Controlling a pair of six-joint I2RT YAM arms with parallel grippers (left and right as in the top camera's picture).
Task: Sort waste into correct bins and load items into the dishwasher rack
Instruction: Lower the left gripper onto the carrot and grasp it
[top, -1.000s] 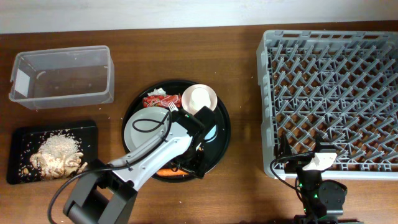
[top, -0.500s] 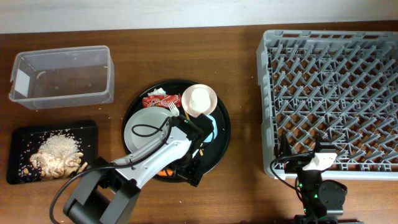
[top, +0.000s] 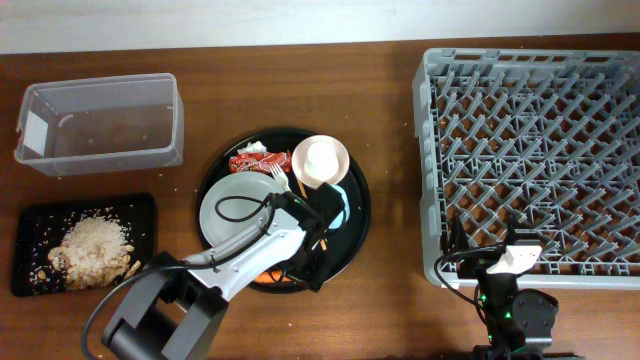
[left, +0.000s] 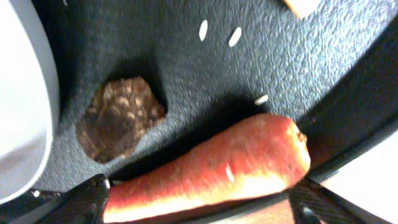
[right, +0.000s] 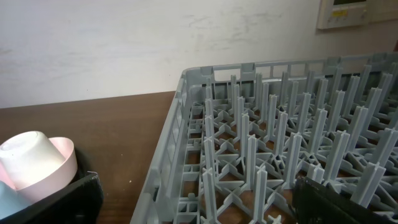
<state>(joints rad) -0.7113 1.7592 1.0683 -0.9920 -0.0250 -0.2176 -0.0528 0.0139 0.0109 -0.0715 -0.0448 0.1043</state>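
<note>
An orange carrot (left: 211, 168) lies at the front rim of the round black tray (top: 355, 215), next to a brown food scrap (left: 121, 118). My left gripper (left: 205, 200) is open and low over the carrot, with one finger at each end of it. In the overhead view the gripper (top: 303, 266) hides most of the carrot (top: 264, 275). The tray also holds the pale plate (top: 235, 200), white fork (top: 278, 178), red-and-white wrapper (top: 255, 160), light blue cup (top: 342, 210) and the pinkish bowl (top: 335, 172) with the cream cup (top: 318, 158) inside. My right gripper (top: 505, 262) is open and empty by the rack.
The grey dishwasher rack (top: 535, 150) fills the right side and shows close up in the right wrist view (right: 280, 155). The clear tub (top: 100, 125) stands at the back left. The shallow black tray (top: 140, 215) in front of it holds rice with brown scraps (top: 90, 245).
My left gripper has moved a little toward the tray's front rim and settled lower over the carrot. The right arm has not moved.
</note>
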